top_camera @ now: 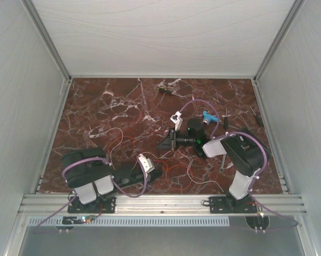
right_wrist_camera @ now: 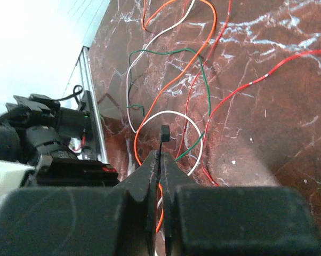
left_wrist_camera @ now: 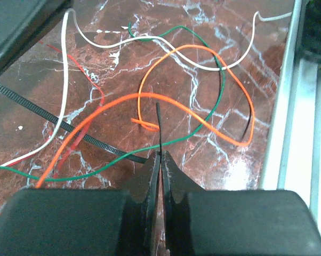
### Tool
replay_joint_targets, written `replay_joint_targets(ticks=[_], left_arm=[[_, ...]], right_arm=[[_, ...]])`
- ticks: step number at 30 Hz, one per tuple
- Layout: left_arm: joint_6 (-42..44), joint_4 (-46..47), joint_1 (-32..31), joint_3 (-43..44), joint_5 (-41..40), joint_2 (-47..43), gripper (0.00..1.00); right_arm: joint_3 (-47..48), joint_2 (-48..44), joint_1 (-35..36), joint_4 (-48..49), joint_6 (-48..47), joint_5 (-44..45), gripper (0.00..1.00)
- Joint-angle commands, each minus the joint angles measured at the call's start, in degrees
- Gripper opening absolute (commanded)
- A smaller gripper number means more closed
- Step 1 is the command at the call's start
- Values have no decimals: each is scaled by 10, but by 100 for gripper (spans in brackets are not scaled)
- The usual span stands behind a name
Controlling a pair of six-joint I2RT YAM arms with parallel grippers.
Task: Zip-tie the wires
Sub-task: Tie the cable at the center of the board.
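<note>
Spreading in loose loops along the middle of the near edge of the marble table, the wires lie between the two arms, and one white strand reaches toward the left edge. The far-left corner shows bare marble. A small blue piece and a few dark bits that I cannot identify sit toward the right and far edges. White walls close the left, far and right edges, and a metal rail runs along the near one. The left gripper sits low by the near edge, and the right gripper is just beyond it toward the table's middle. Only the left wrist view shows the left gripper with its jaws pressed together on a thin black strip that sticks out past the tips. Orange, white, green and red wires loop beyond it, and a ribbed zip tie runs among them toward the fingertips. Whether the strip and the tie are one piece, I cannot tell. Only the right wrist view shows the right gripper closed on a short black stub with a squared end, with wires looped behind it. From above, both grips are too small to read.
</note>
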Motion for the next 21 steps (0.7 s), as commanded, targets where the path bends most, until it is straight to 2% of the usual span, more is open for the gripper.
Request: replay_joint_targets(ticks=[1, 5, 16, 21], left_arm=[[-94, 145, 29, -18, 50, -21, 0], [-149, 92, 41, -8, 39, -50, 0], [-177, -331, 46, 86, 14, -256, 0], [-203, -443, 63, 110, 41, -286, 0]], right_arm=[[-15, -39, 12, 23, -95, 45, 0], [-25, -54, 17, 24, -128, 65, 0], [-46, -56, 18, 59, -158, 86, 0], [-53, -58, 18, 83, -176, 93, 0]])
